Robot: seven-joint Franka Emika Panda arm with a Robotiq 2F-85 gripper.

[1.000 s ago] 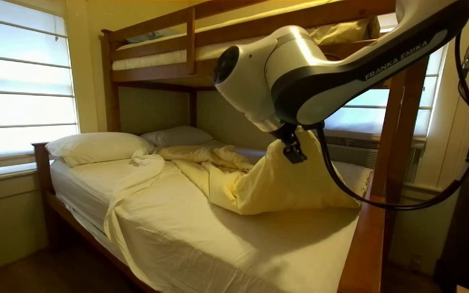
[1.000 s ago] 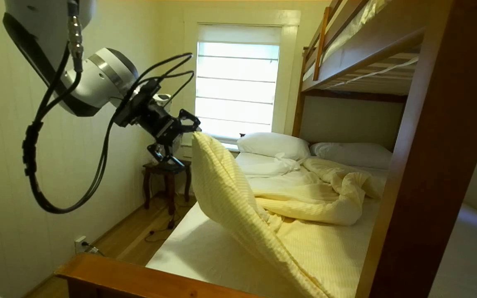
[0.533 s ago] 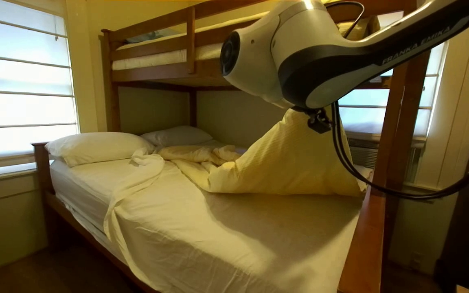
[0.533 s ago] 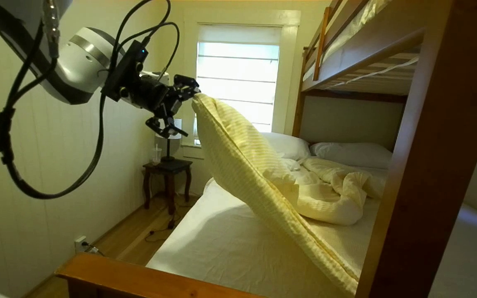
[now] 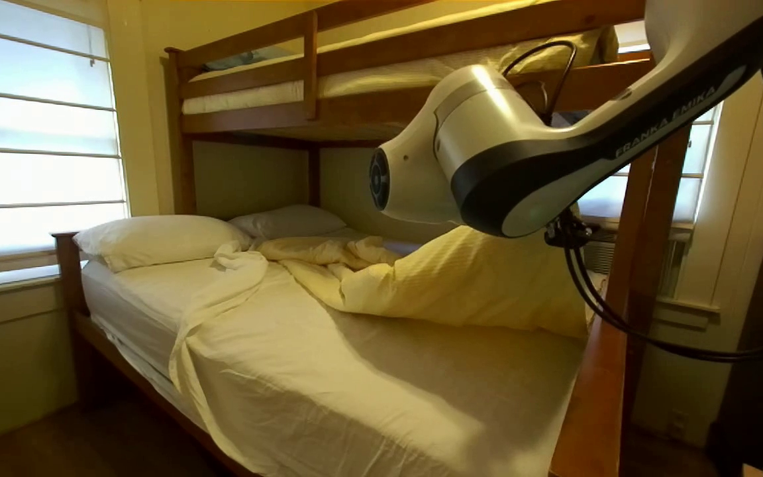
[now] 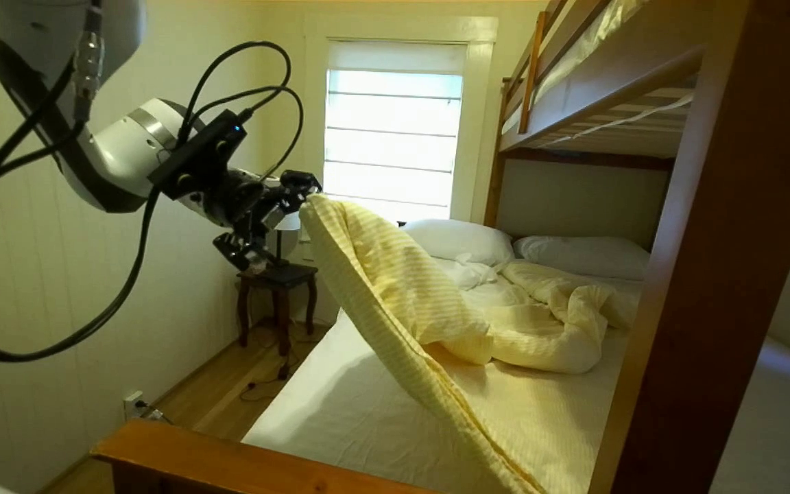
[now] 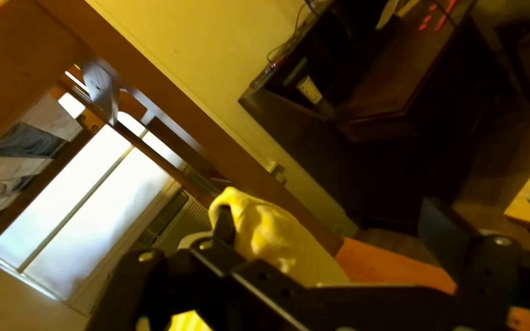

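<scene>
Jaws gape, one finger (image 7: 224,226) touching the yellow comforter (image 6: 402,281)

On the lower bed (image 5: 328,391), a blanket (image 6: 395,281) lies between two pillows (image 6: 453,240) and the footboard (image 6: 230,453), one corner raised above the bed and touching the end effector (image 6: 286,225). The pillows rest at the bed's head, a window (image 6: 391,137) beyond it, and an upper bunk (image 5: 249,119) sits over the bed. In an exterior view, a nightstand (image 6: 278,276) bearing a lamp (image 6: 291,221) stands left of the bed, near its head.
</scene>
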